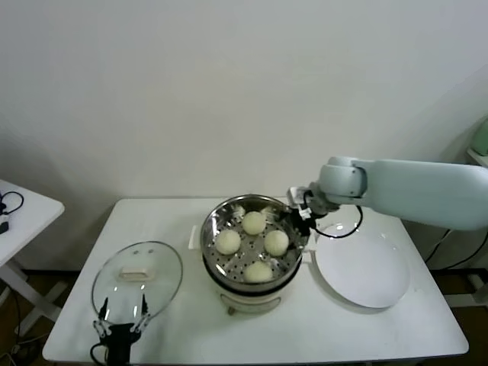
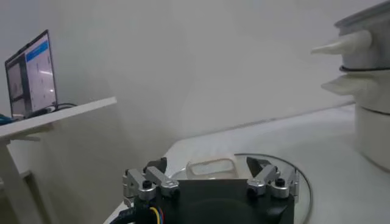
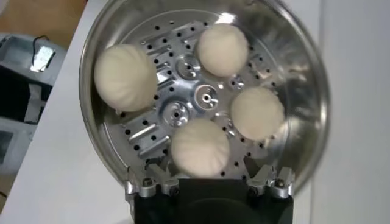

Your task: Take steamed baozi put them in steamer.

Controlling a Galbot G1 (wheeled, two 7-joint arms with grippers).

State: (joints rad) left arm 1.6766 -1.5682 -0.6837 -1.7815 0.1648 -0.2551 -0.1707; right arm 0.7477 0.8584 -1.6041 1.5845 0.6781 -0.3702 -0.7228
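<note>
Overhead, right gripper (image 3: 210, 182) open and empty above the steamer (image 1: 215, 221) at mid-desk, nearest the rim facing the white plate (image 1: 366, 271). Below, all four steamed baozi (image 3: 200, 148) on the perforated tray, each apart from its neighbours; plate bare. Best next: straight lift clear of the rim, no brushing the closest bun. Left gripper (image 1: 120, 314) open, parked at the desk's front-left edge by the glass lid (image 1: 137, 276).
</note>
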